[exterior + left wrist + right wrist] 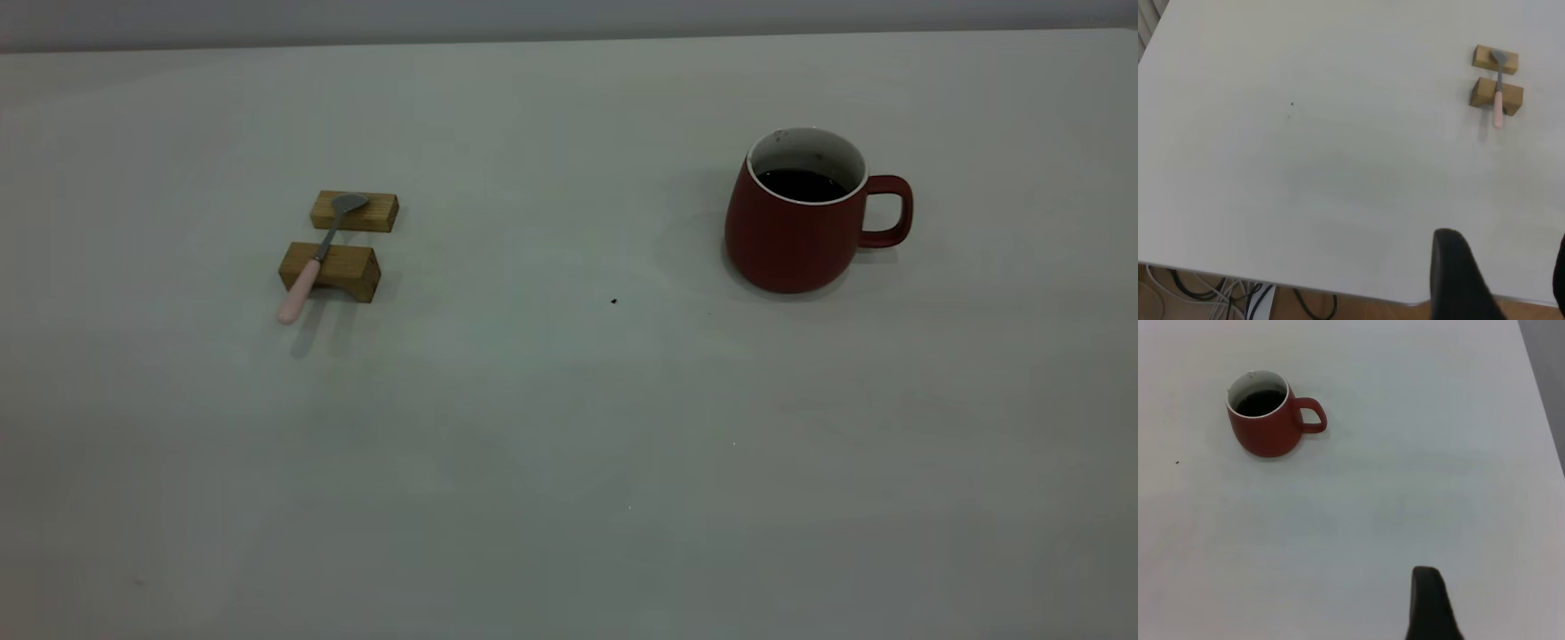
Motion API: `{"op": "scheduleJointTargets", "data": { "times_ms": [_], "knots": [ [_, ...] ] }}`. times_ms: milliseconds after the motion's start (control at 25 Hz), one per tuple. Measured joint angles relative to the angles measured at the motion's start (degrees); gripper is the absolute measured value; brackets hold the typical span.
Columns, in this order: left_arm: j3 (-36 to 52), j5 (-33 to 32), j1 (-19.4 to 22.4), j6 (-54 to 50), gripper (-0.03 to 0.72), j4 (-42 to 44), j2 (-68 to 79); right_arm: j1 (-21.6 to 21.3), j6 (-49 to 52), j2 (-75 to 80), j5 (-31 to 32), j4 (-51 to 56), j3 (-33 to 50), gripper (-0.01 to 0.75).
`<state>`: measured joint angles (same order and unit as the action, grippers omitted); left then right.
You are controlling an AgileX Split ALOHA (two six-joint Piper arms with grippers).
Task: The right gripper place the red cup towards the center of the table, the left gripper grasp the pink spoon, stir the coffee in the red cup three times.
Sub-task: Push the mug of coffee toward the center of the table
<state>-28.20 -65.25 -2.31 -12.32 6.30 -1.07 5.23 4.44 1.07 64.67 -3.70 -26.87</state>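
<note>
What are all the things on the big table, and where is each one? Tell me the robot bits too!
table: one, off-white, under everything.
red cup: one, dark red with white inside, standing upright on the right side, handle pointing right.
coffee: one dark pool, inside the red cup.
pink spoon: one, pale pink handle and grey metal bowl, on the left side, lying across the two wooden blocks.
wooden blocks: two, light brown, on the left side, one behind the other.
dark speck: one, tiny, near the middle of the table.
left gripper: one, black, near the table's edge, far from the spoon.
right gripper: one, black, well away from the cup.
</note>
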Motion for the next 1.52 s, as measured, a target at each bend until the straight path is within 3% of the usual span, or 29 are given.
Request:
{"op": "scheduleJointTargets", "data": {
  "times_ms": [1120, 1320, 1520],
  "knots": [
    [0.0, 0.0, 0.0, 0.0, 0.425, 0.0, 0.0, 0.0, 0.12, 4.32, -0.69, 3.7, -0.33, 0.545],
    [0.0, 0.0, 0.0, 0.0, 0.425, 0.0, 0.0, 0.0, -3.61, 19.39, -9.76, 3.7, -1.2, 0.621],
    [0.0, 0.0, 0.0, 0.0, 0.425, 0.0, 0.0, 0.0, -6.02, 35.87, -20.81, 5.4, -1.2, 0.629]
  ]
}}
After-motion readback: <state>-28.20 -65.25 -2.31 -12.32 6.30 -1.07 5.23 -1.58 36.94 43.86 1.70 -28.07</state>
